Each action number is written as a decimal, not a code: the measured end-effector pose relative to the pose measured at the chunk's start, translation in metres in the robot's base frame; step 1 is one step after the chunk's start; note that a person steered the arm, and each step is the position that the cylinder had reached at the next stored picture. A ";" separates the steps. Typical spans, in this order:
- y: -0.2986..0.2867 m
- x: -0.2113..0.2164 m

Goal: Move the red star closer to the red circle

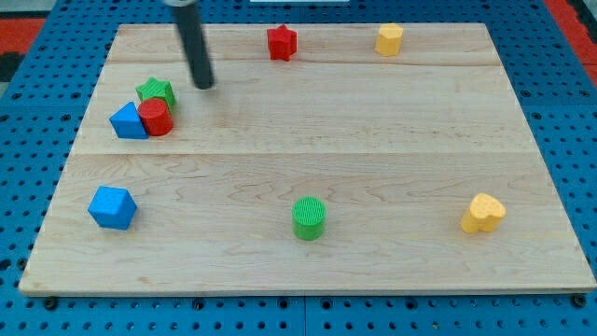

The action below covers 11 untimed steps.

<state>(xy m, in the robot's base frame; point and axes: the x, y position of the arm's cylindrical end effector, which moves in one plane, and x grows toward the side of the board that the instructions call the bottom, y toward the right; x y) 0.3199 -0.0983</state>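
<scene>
- The red star (282, 42) sits near the view's top edge of the tabletop (373, 140), a little left of the middle.
- My tip (204, 85) is down and to the view's left of the red star, well apart from it, touching nothing.
- I have no claw, only a dark rod, so there is nothing to open, close or hold.
- The red circle (156, 118) is at the view's left side, below and left of my tip, and near it.
- The red circle is packed in a little bunch: a green star (156, 91) touches it from the view's top, and a blue block (128, 121) with a pointed top touches it from the view's left.
- So my tip is between the red star and the red circle, closer to the circle.
- Another blue block (112, 207) is at the view's bottom left.
- A green circle (309, 217) is at the bottom middle.
- A yellow heart (482, 214) is at the bottom right.
- One more yellow block (389, 39) is at the top, right of the red star.
</scene>
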 end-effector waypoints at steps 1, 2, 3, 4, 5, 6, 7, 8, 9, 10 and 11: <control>0.056 -0.021; 0.099 -0.053; 0.112 -0.094; 0.089 -0.119; 0.058 -0.095; 0.067 -0.046; 0.029 -0.009; 0.004 0.018; 0.000 0.042; 0.029 0.062; 0.031 0.083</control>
